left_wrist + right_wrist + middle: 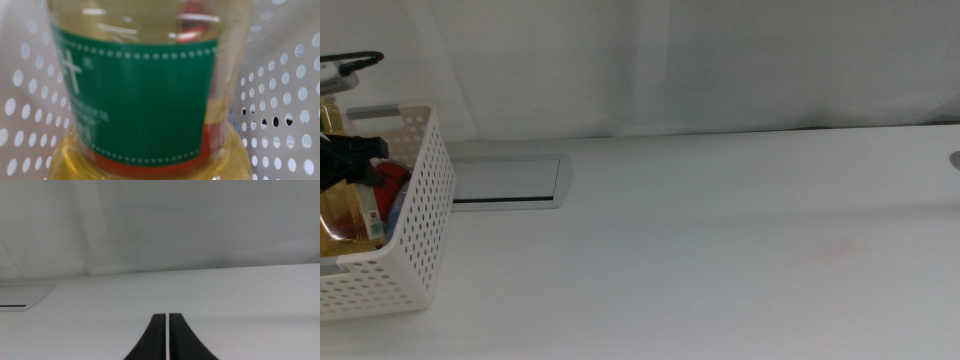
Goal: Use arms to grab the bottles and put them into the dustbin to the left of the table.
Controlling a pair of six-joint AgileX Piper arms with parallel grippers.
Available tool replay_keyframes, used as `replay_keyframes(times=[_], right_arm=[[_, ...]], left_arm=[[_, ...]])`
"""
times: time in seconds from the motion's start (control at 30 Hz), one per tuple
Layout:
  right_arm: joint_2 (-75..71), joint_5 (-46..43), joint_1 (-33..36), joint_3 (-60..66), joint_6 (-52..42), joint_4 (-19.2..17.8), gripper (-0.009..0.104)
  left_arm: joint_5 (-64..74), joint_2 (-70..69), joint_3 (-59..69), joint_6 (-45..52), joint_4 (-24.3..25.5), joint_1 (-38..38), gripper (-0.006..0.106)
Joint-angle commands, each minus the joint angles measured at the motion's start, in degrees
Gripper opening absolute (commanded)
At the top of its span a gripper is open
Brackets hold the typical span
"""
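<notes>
Over at the left edge of the tabletop [720,230], the left gripper [345,160] hangs inside the white dustbin [415,240], its dark parts showing just above the rim. Right in front of its jaws, almost touching the wrist camera, is the yellow-liquid bottle [145,90] with its green label; whether the jaws are clamped on it or already parted I cannot tell, since neither jaw shows in the wrist view and the overhead view is too cluttered there. In the middle view the bottle [350,215] sits low in the dustbin, and the red soda can [392,188] lies just beside it, between the bottle and the perforated wall. The dustbin's hole-patterned sides [280,115] surround the bottle on both sides of the left jaws. The right gripper [167,337] waits high over the bare tabletop [225,295], well apart from the dustbin, with its two dark jaws drawn together so that only a hairline gap shows between them and nothing is held. Beyond its jaws lies the recessed grey panel [25,297], which in the middle view sits just beside the dustbin [510,180].
</notes>
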Motion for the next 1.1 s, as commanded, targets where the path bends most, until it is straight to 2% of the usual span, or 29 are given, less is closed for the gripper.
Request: replay_keyframes(times=[0.0, 0.03, 0.1, 0.17, 0.3, 0.5, 0.67, 0.77, 0.83, 1.07], right_arm=[[-0.13, -0.58, -0.27, 1.09, -0.41, -0.10, -0.003], [-0.13, -0.58, -0.27, 1.09, -0.41, -0.10, -0.003], [-0.13, -0.58, -0.27, 1.09, -0.41, -0.10, -0.003], [-0.13, -0.58, -0.27, 1.09, -0.41, -0.10, -0.003], [-0.13, -0.58, -0.27, 1.09, -0.41, -0.10, -0.003], [-0.13, -0.58, -0.27, 1.09, -0.41, -0.10, -0.003], [-0.13, -0.58, -0.27, 1.09, -0.41, -0.10, -0.003], [-0.13, -0.81, -0.27, 1.09, -0.41, -0.10, -0.003], [-0.13, -1.06, -0.27, 1.09, -0.41, -0.10, -0.003], [-0.13, -1.06, -0.27, 1.09, -0.41, -0.10, -0.003]], left_arm=[[-2.23, -0.35, -0.79, -0.09, -1.27, -0.40, -0.003], [-2.37, -0.35, -0.79, -0.09, -1.27, -0.40, -0.001], [-2.94, -0.35, -0.79, 0.87, -3.02, -0.40, 0.022], [-3.09, -0.35, -0.79, 2.55, -4.99, -0.40, 0.040], [-3.65, -0.70, -0.85, 4.92, -8.98, -0.40, 0.093], [-3.96, -2.50, -0.85, 6.29, -10.30, -0.40, 0.092], [-3.71, -6.87, -0.85, 8.56, -14.01, -0.51, 0.092], [-2.65, -11.34, -0.85, 13.83, -16.65, -1.40, 0.092], [-2.57, -15.31, -0.85, 14.95, -17.82, -2.93, 0.092], [-1.43, -30.28, -0.85, 19.74, -17.33, -12.04, 0.092]])
